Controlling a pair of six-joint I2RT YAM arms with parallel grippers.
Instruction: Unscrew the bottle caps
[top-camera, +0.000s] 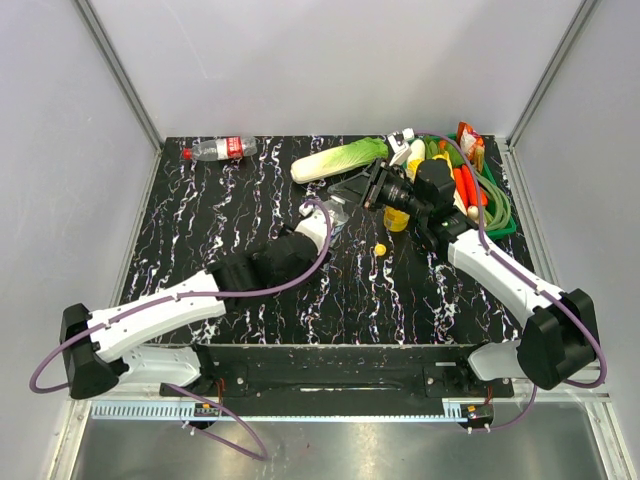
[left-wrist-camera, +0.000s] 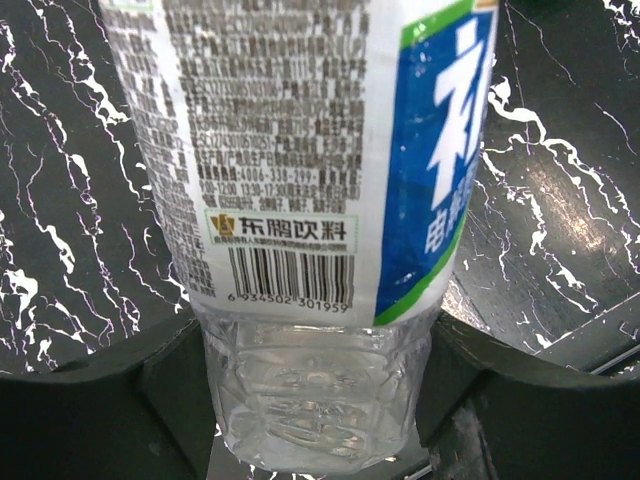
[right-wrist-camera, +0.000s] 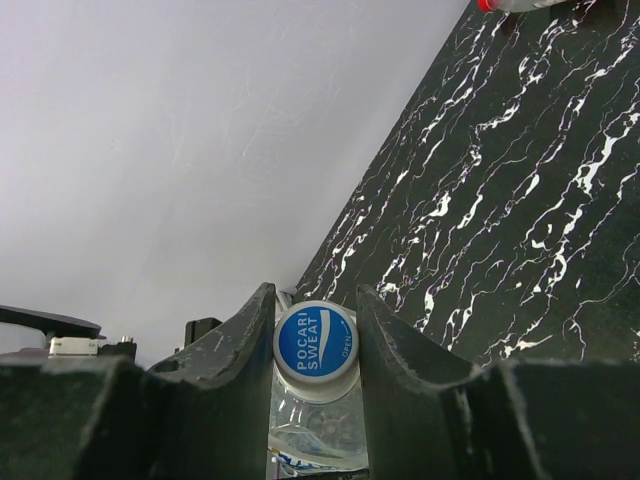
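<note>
My left gripper (top-camera: 322, 225) (left-wrist-camera: 315, 400) is shut on the base of the clear bottle with the blue-white label (top-camera: 342, 205) (left-wrist-camera: 300, 160) and holds it tilted above the table. My right gripper (top-camera: 372, 187) (right-wrist-camera: 316, 325) is shut on that bottle's white cap with a blue top (right-wrist-camera: 316, 342). A yellow cap (top-camera: 380, 249) lies loose on the table. The orange-juice bottle (top-camera: 397, 218) stands just behind it, under the right arm. The red-label bottle (top-camera: 222, 150) lies at the far left with its red cap (top-camera: 186, 155) (right-wrist-camera: 490, 4) on.
A Chinese cabbage (top-camera: 340, 160) lies at the back centre. A green basket (top-camera: 500, 205) of toy vegetables stands at the back right. Grey walls enclose the black marbled table (top-camera: 200, 230) on three sides.
</note>
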